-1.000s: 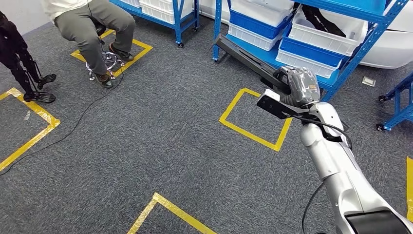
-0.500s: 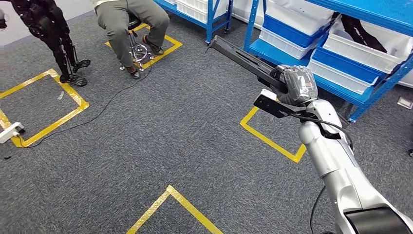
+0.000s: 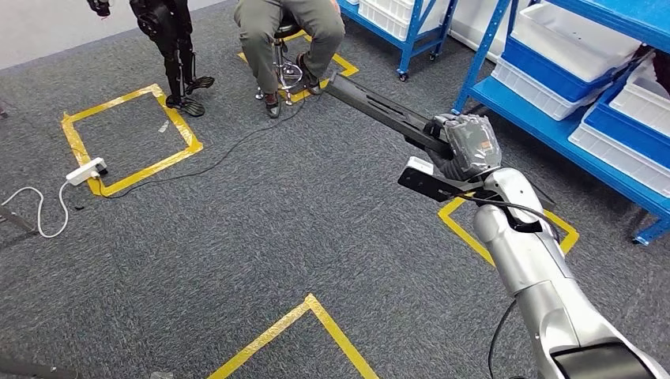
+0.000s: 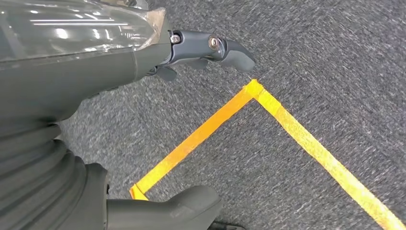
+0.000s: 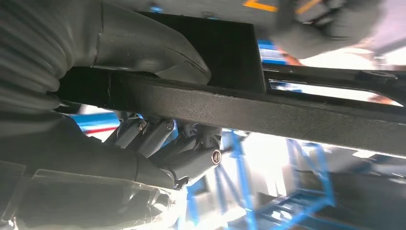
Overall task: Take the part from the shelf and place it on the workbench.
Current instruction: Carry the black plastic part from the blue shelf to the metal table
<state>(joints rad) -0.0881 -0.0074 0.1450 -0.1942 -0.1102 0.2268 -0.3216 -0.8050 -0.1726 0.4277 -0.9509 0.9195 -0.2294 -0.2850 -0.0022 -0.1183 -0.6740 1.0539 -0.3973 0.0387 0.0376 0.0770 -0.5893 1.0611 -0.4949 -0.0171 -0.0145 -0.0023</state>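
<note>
My right hand grips a long black part near its middle and holds it up over the grey carpet, its far end pointing toward the seated person. The right wrist view shows the thumb over the black part and the fingers curled beneath it. In the left wrist view my left hand hangs above the carpet with its fingers stretched out and nothing in them.
A person sits on a stool at the back. Blue shelves with white bins stand at the right. Yellow tape squares mark the carpet, with a power strip and cable at the left. A black two-legged robot is at the back left.
The whole view has swung left: shelves slid to the right, the person and tape squares moved right. My right hand keeps holding the black part in the same pose.
</note>
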